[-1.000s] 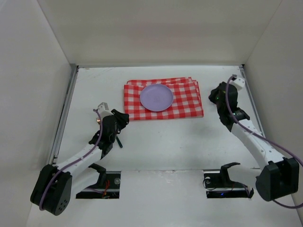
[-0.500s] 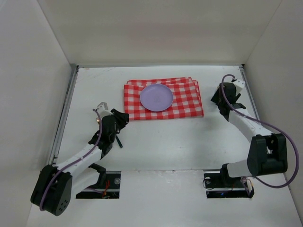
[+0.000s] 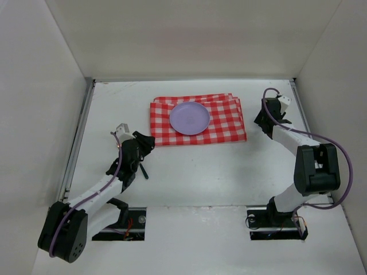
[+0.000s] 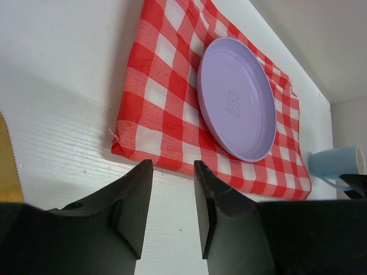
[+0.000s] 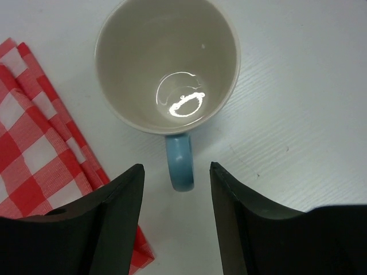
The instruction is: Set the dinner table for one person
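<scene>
On the white dinner table (image 3: 200, 172) lies a red-and-white checked cloth (image 3: 223, 127) with a lilac plate (image 3: 189, 118) on it. A mug (image 5: 166, 63), blue outside and cream inside, stands upright just right of the cloth, its handle (image 5: 180, 163) pointing at the wrist camera. My right gripper (image 5: 176, 169) is open above it, its fingers either side of the handle's tip and not touching it. In the top view that gripper (image 3: 262, 117) hides the mug. My left gripper (image 4: 172, 166) is open and empty over bare table, just short of the cloth's near left corner (image 4: 120, 150).
The mug (image 4: 335, 163) also shows far right in the left wrist view. A yellow-brown strip (image 4: 6, 166) shows at that view's left edge. Metal rails (image 3: 80, 132) and white walls border the table. Two cut-outs (image 3: 123, 220) sit at the arm bases.
The right gripper has opened, and its arm has folded in, its elbow now closer behind the gripper. The left arm has hardly moved.
</scene>
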Controlling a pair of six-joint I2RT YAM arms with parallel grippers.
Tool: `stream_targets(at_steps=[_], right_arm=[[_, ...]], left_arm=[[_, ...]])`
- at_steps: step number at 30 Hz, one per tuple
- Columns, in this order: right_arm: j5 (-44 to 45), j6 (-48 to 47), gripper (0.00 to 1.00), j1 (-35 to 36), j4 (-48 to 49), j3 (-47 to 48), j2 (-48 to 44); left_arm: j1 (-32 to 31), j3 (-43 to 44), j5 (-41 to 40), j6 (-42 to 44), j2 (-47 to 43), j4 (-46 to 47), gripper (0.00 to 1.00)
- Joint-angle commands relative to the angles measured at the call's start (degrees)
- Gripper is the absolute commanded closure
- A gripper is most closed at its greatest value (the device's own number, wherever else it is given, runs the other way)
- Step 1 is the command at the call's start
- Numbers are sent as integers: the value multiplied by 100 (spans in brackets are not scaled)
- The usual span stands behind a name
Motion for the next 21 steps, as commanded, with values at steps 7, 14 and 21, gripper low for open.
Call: stream_targets(at_steps=[7, 14, 21], right_arm=[[50, 35, 49, -265, 411, 283, 272], [138, -149, 64, -291, 709, 362, 431], [638, -404, 87, -239, 868, 292, 387]], left_arm=[[44, -41, 47, -54, 119, 297, 67], [27, -49, 21, -54, 66, 314, 67], [0, -41, 39, -54, 66, 314, 67]])
